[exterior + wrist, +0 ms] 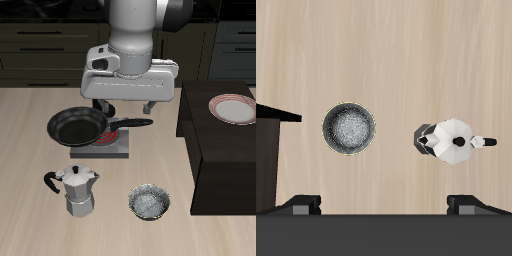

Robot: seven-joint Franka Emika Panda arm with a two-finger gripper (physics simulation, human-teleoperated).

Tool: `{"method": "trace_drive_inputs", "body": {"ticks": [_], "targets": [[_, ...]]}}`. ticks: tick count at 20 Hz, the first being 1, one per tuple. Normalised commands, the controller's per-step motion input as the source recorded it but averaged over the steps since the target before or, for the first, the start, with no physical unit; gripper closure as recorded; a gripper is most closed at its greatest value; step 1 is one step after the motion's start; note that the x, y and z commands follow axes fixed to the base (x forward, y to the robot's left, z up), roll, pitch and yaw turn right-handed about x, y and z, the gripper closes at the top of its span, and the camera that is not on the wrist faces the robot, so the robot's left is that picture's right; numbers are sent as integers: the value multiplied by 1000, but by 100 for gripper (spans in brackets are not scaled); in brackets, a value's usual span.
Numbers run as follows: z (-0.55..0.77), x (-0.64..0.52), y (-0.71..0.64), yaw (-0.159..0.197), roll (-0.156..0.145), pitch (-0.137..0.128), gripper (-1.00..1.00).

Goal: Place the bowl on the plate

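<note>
The bowl [150, 202] is small and round with a dark rim and a speckled inside. It sits upright on the wooden table near the front edge and also shows in the wrist view [349, 128]. The plate [232, 108], white with a reddish ring, lies on top of a dark cabinet [215, 150], farther back than the bowl. My gripper [123, 108] hangs high above the table over the stove, well back from the bowl. It is open and empty, with its fingers spread wide in the wrist view [386, 205].
A black long-handled frying pan [78, 126] rests on a small stove [108, 150]. A silver moka pot [78, 190] stands beside the bowl near the front edge and shows in the wrist view [451, 138]. The cabinet's corner [271, 150] is close to the bowl.
</note>
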Motion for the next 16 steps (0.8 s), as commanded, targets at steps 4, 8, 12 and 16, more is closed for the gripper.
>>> {"method": "trace_drive_inputs", "body": {"ticks": [4, 8, 12, 16], "targets": [[38, 73, 166, 11, 26, -6, -100], [52, 64, 75, -4, -2, -17, -100], [60, 53, 29, 13, 8, -22, -100], [21, 123, -35, 8, -13, -6, -100]]}}
